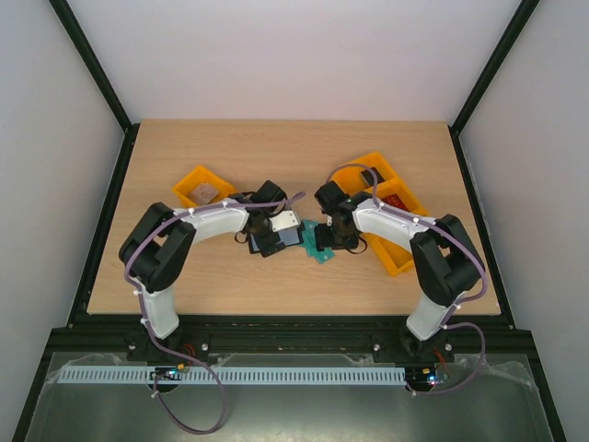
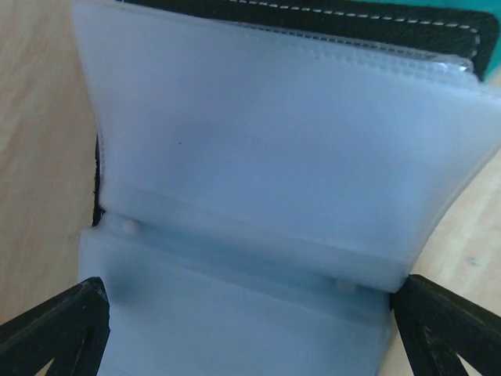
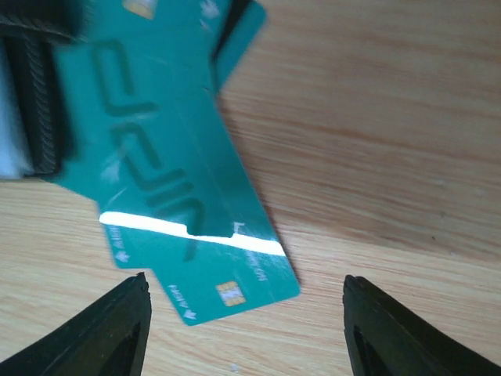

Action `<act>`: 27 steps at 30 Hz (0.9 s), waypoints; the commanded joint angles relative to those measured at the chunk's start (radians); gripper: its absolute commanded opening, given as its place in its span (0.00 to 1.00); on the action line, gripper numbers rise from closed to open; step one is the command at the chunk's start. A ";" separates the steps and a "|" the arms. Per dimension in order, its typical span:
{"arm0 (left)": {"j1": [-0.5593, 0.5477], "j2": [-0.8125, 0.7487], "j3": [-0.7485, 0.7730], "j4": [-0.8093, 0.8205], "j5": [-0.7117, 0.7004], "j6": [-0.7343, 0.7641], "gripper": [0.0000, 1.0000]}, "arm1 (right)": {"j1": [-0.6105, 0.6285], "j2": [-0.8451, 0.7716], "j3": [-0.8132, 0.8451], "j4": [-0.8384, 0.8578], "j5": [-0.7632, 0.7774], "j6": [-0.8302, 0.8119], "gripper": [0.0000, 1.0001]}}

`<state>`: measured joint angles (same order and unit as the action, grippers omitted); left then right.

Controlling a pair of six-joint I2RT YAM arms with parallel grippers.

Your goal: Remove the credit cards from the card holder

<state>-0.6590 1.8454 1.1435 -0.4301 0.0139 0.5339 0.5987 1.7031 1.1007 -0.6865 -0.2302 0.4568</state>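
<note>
The holder (image 1: pixel 276 239) lies open at the middle of the counter (image 1: pixel 276 157), its frosted sleeves facing up between the widely parted fingers of the left hand (image 2: pixel 250 329) (whether those fingers touch the sleeve edges I cannot tell). Just right of it the teal cards (image 3: pixel 180 180) lie overlapping flat on the wood, one end at the holder's black edge. The right hand (image 3: pixel 246 329) hovers over them with its fingers apart, gripping nothing.

Glossy plastic credit cards (image 3: pixel 172 157); card holder (image 2: pixel 274 157) frosted plastic sleeves, stitched black cover; table (image 3: pixel 376 117) matt wood-grain.
</note>
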 commanded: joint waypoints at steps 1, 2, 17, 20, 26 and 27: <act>0.027 0.041 0.011 0.079 -0.049 -0.031 0.99 | 0.000 0.024 -0.044 0.006 0.057 0.037 0.63; 0.033 0.060 0.015 0.082 -0.051 -0.048 0.99 | 0.000 0.029 -0.047 0.028 0.043 0.041 0.61; 0.152 0.053 0.066 0.074 0.060 -0.203 0.99 | -0.003 0.049 0.022 0.054 -0.034 0.044 0.66; 0.124 -0.010 0.063 0.073 0.054 -0.178 0.99 | -0.014 0.024 0.037 0.037 -0.036 0.051 0.67; 0.041 -0.108 0.029 0.026 0.063 -0.161 0.98 | -0.061 -0.007 0.021 0.026 -0.016 0.054 0.56; 0.028 -0.113 0.018 0.025 0.065 -0.160 0.96 | -0.065 -0.009 0.011 0.029 -0.020 0.054 0.53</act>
<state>-0.5861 1.7863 1.2022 -0.3611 0.0525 0.3500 0.5602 1.7332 1.1175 -0.6250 -0.2691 0.5011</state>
